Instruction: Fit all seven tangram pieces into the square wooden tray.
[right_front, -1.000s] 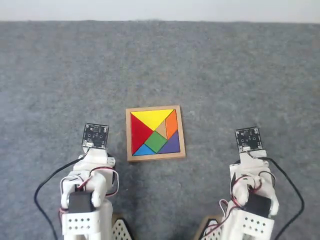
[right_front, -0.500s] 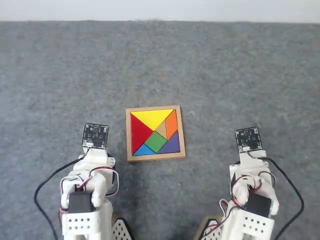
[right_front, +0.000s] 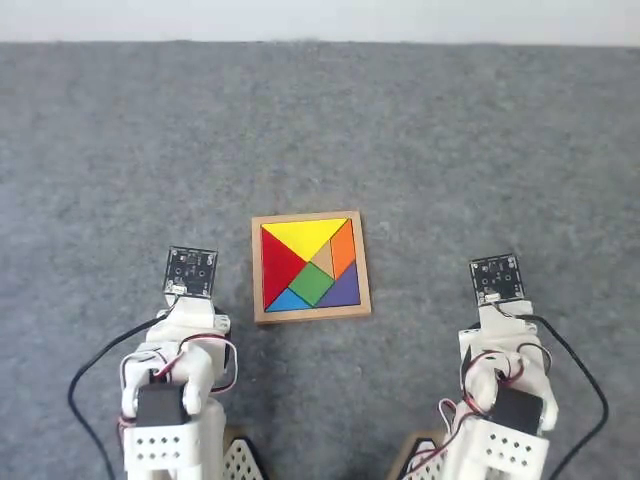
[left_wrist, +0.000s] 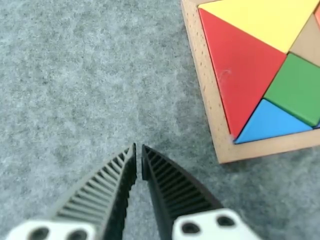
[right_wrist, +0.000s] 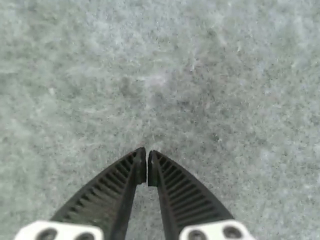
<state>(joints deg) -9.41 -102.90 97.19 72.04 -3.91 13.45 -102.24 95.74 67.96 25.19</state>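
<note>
Treat the fitting step as finished: count seven pieces (right_front: 278, 265) lying flush inside the tray (right_front: 311, 316), mid-way across the tabletop (right_front: 450, 150) between both arms. Note left pincer (left_wrist: 138, 147) closed and empty near the tray's edge, right pincer (right_wrist: 147, 151) closed and empty, well apart. Expect no further placement, only a seating check.

We see two white plastic arms, the left arm (right_front: 178, 385) and the right arm (right_front: 505, 388), each topped by a small black square camera board (right_front: 190, 272) and looped with black cables (right_front: 72, 392) and thin red wires (right_front: 492, 362). Their bases (right_front: 165, 450) are white blocks dotted with round holes. Up close, we find the left gripper (left_wrist: 138, 150) and right gripper (right_wrist: 147, 152) alike: black tapering fingers (left_wrist: 170, 187) with ribbed inner faces on white mounts (left_wrist: 200, 227) with dark screw holes.
</note>
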